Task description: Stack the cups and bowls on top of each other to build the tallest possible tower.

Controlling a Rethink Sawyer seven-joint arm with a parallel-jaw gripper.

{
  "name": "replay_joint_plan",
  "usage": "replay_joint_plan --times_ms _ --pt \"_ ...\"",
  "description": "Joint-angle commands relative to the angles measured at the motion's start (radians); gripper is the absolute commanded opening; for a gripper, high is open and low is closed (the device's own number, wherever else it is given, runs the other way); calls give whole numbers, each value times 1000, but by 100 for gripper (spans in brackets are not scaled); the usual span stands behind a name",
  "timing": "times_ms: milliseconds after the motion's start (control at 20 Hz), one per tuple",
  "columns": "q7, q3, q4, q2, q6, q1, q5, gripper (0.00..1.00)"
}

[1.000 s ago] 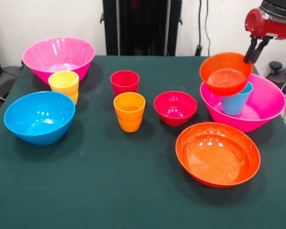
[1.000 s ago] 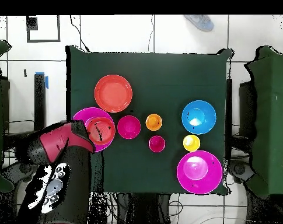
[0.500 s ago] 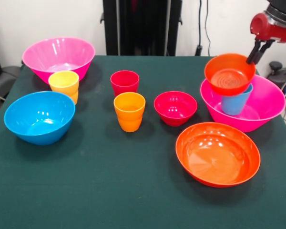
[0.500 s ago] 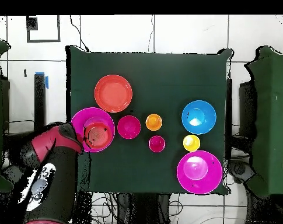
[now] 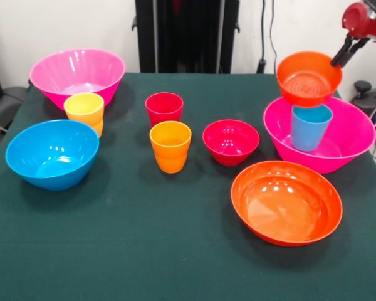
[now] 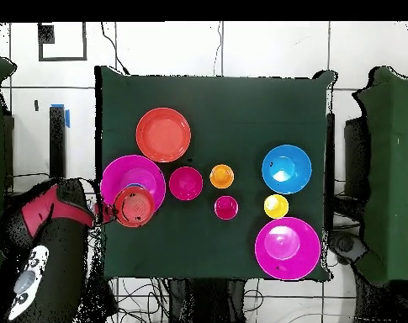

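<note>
Moved since a second ago: small orange bowl (image 5: 309, 78) still in the air, clear of the blue cup (image 5: 310, 127), nearer the tabletop (image 5: 113, 251) edge than before. Cup left upright inside the large pink bowl (image 5: 351, 138). Claw (image 5: 342, 55) pinching the orange bowl's far rim, reaching down at a slant from the red arm (image 5: 366, 19) at the upper corner. Seen from overhead, carried bowl (image 6: 134, 206) overlapping the pink bowl's edge. All else unmoved.

- A shiny, round red arm (image 5: 365, 19) is seen, with black parts on it.
- Two thin black fingers (image 5: 342, 52) are fixed under the red part.
- White patches are seen on the arm from above.
</note>
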Motion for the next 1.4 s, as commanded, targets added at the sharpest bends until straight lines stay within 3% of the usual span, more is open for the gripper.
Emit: replay_joint_plan --times_ms 50,300,650,900,1100,1400 --pt "226 -23 -96 -11 126 9 20 0" --pt "293 -86 -155 61 83 45 -13 0" --pt "319 -127 -74 -10 -41 59 0 0" --pt "361 -148 -63 -21 -86 66 3 0" --pt "425 -163 -87 25 -144 96 -3 0" --pt "465 -192 -130 103 -138 139 -6 0"
